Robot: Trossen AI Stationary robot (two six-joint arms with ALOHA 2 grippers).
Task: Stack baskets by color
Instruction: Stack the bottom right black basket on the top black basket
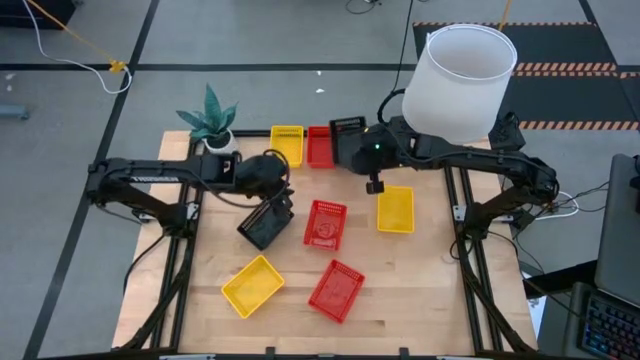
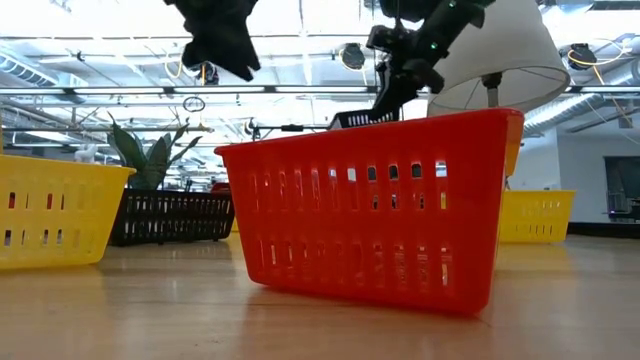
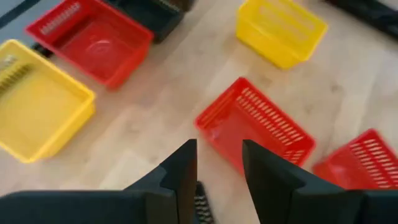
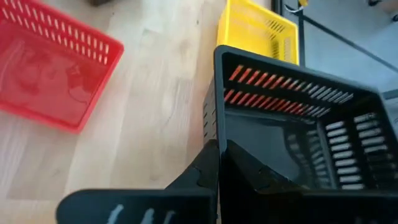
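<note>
1. High view: we see a pale wood-plank desk [image 1: 420, 290] with shallow rectangular plastic baskets, all with slotted mesh walls.
2. Along the back edge sit a yellow basket [image 1: 287, 143] and a red basket [image 1: 319, 146], touching side by side.
3. Right gripper [image 1: 355, 140] is at the back edge just beside that red one, clenched on the thin wall of a black basket [image 1: 348, 127]. In the right wrist view we see the fingers [image 4: 199, 168] pinched on the black rim, with red showing through its slots.
4. In the low view we see this black basket [image 2: 360, 118] lifted off the wood.
5. Left gripper [image 1: 272, 212] hangs mid-desk, left of centre, over a second black basket [image 1: 262, 230] that lies skewed to the edges.
6. In the left wrist view its two dark fingers [image 3: 180, 168] stand apart. We see a sliver of black mesh low in the gap and nothing gripped, so we call it released.
7. Centre of the desk: a red basket [image 1: 325, 222] with a glossy floor. Right of it is a yellow basket [image 1: 395, 210], nearer the right edge.
8. Near the front edge are a yellow basket [image 1: 252, 285] and a red basket [image 1: 335, 290], both turned at an angle and apart.
9. At the back-left corner is a spiky green plant [image 1: 210, 115] in a small white pot [image 1: 220, 142].
10. A smooth white lampshade [image 1: 460, 80], a tapered cylinder, stands over the back-right corner.
</note>
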